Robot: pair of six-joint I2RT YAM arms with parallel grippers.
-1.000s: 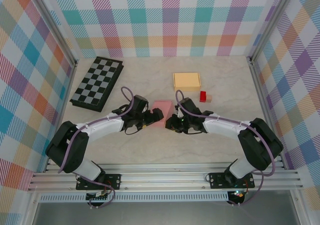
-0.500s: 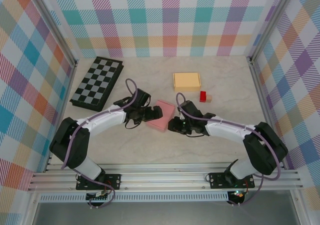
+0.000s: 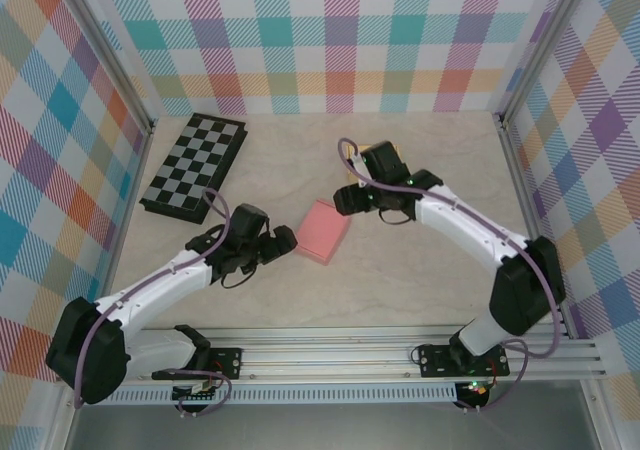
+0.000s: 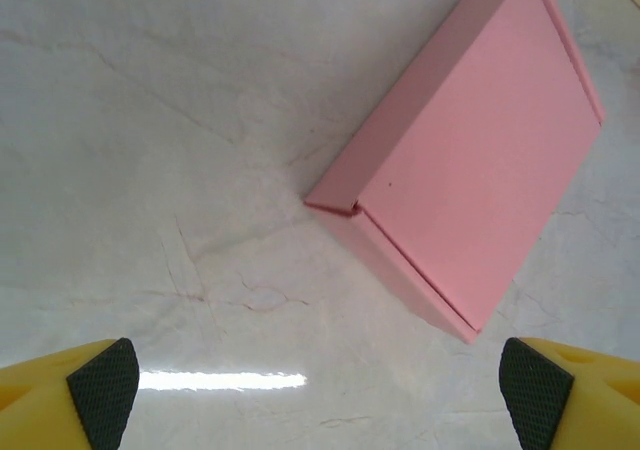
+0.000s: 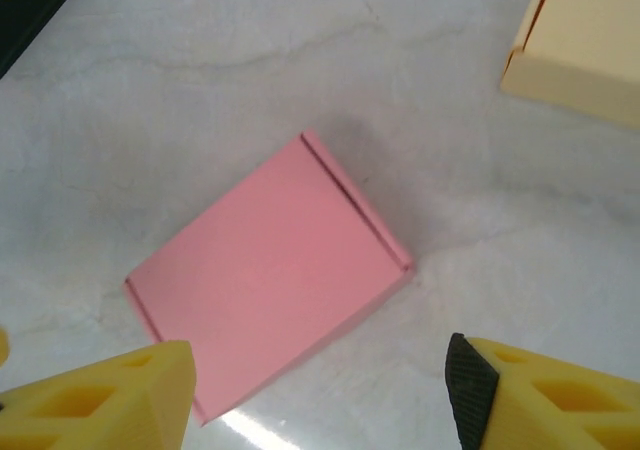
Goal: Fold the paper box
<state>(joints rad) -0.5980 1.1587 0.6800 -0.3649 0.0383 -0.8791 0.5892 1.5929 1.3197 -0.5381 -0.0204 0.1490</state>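
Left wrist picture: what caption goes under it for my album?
A closed pink paper box lies on the pale marbled table, just beyond the wide-open jaws.

Brightly and evenly lit from above, with faint, soft shadows on the pale surface point(image 3: 400, 290). Glares in a narrow white streak low in the left wrist view and in a smaller patch just below the pink box point(image 5: 270, 280) in the right wrist view. Reads sharp on the box, slightly soft on the yellow tool fingers point(image 4: 40, 410) at the frame corners.
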